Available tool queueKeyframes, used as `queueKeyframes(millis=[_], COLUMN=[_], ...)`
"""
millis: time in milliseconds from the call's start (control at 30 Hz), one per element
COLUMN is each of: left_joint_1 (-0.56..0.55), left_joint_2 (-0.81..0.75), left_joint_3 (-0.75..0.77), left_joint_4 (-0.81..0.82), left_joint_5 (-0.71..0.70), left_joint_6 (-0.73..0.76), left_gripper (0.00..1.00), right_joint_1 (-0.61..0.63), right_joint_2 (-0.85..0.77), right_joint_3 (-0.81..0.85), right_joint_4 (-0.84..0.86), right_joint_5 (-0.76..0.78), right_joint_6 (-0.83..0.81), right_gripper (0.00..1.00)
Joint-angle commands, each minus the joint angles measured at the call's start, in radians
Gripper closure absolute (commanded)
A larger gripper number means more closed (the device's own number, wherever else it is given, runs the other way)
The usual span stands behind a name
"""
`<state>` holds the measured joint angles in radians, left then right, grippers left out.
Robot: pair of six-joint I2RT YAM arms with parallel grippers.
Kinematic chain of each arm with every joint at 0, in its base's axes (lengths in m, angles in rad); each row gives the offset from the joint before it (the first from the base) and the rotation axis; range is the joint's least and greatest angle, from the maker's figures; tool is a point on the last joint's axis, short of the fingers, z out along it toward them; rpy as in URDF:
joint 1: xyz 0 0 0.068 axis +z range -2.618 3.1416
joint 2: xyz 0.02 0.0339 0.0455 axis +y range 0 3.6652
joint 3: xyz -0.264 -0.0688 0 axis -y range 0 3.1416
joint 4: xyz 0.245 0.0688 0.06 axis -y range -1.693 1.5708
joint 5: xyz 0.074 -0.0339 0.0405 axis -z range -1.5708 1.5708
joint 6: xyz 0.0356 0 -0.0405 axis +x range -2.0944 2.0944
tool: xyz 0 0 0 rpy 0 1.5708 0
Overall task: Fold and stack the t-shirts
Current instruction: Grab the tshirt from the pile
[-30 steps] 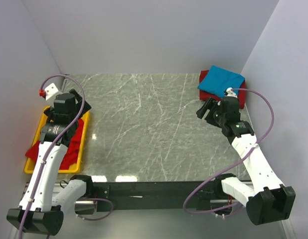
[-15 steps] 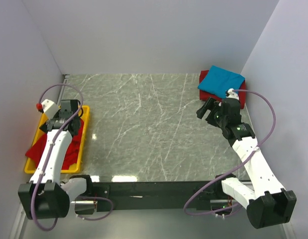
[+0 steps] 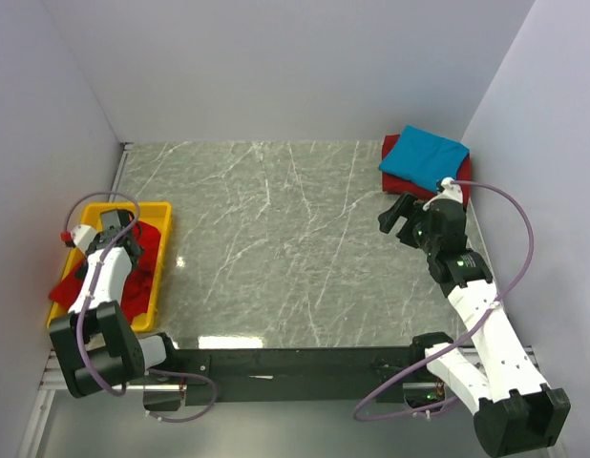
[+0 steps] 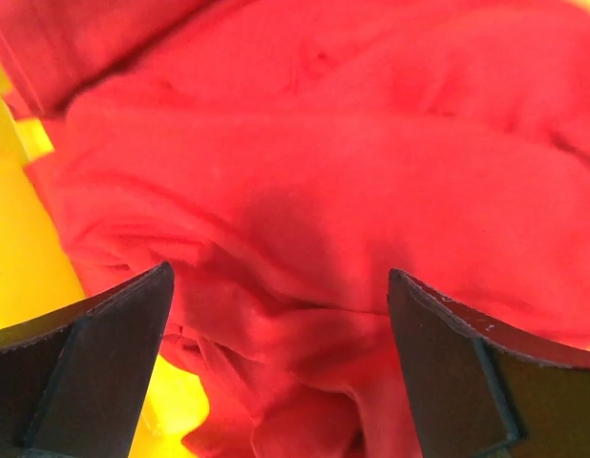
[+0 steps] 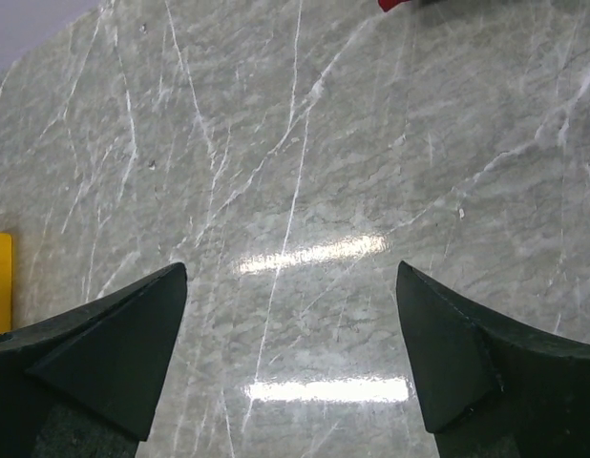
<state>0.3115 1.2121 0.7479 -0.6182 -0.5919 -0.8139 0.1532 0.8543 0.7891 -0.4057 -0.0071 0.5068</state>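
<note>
- Top external view: the turquoise-blue t-shirt (image 3: 424, 156) lies folded on the darker red t-shirt (image 3: 389, 148) in the far right corner of the worktop (image 3: 276, 239). By the look of it, that stack of two is done.
- The bright red t-shirt (image 3: 148, 246) is crumpled in the yellow tray (image 3: 154, 303) at the left edge, one part spilling over the tray's near left rim. It is the one left to fetch, fold and add to the stack.
- The left end effector (image 3: 116, 232) reaches down into the tray over that shirt. The right end effector (image 3: 398, 214) hangs just in front of the stack, apart from it.
- Left wrist view: the left end effector is released, its jaws spread wide to either side of a bunched ridge of red cloth. They sit very close above the cloth; I cannot tell whether they touch it, and nothing is gripped yet.
- Right wrist view: the right end effector is released and empty, with only bare marble between its jaws. A scrap of red shows at the top edge and a sliver of the tray at the left.
</note>
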Motion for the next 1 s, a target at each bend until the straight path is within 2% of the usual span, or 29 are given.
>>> queueKeyframes(millis=[0,300,467,533,567,600,700,733,767,967], left_joint_1=[0.014,0.024,0.026,0.026,0.026,0.028,0.026,0.026,0.026,0.026], left_joint_2=[0.023,0.153,0.213,0.222,0.222,0.219,0.188,0.175,0.150,0.048], left_joint_3=[-0.036,-0.039,-0.071,-0.071,-0.073,-0.074,-0.074,-0.074,-0.073,0.008], left_joint_4=[0.100,0.129,0.136,0.141,0.152,0.158,0.184,0.193,0.195,0.126], left_joint_5=[0.037,0.125,0.240,0.260,0.270,0.286,0.338,0.352,0.362,0.345], left_joint_6=[-0.001,-0.008,-0.065,-0.053,-0.042,-0.033,0.008,0.024,0.024,0.050], left_gripper=[0.01,0.01,0.02,0.12,0.22,0.28,0.53,0.85,1.00,1.00], right_joint_1=[0.006,0.006,0.008,0.006,0.006,0.006,0.008,0.008,0.008,0.006], right_joint_2=[-0.014,0.002,-0.017,-0.023,-0.024,-0.027,-0.026,-0.026,-0.020,0.008], right_joint_3=[-0.007,0.004,-0.001,0.001,0.001,0.001,0.002,0.002,0.004,0.006], right_joint_4=[0.056,0.051,0.061,0.056,0.056,0.054,0.051,0.051,0.047,0.045], right_joint_5=[0.013,0.009,0.022,0.036,0.039,0.045,0.052,0.053,0.052,0.036], right_joint_6=[-0.011,0.016,0.033,0.033,0.032,0.027,0.018,0.018,0.018,0.022], right_gripper=[0.04,0.03,0.03,0.02,0.02,0.02,0.02,0.02,0.02,0.02])
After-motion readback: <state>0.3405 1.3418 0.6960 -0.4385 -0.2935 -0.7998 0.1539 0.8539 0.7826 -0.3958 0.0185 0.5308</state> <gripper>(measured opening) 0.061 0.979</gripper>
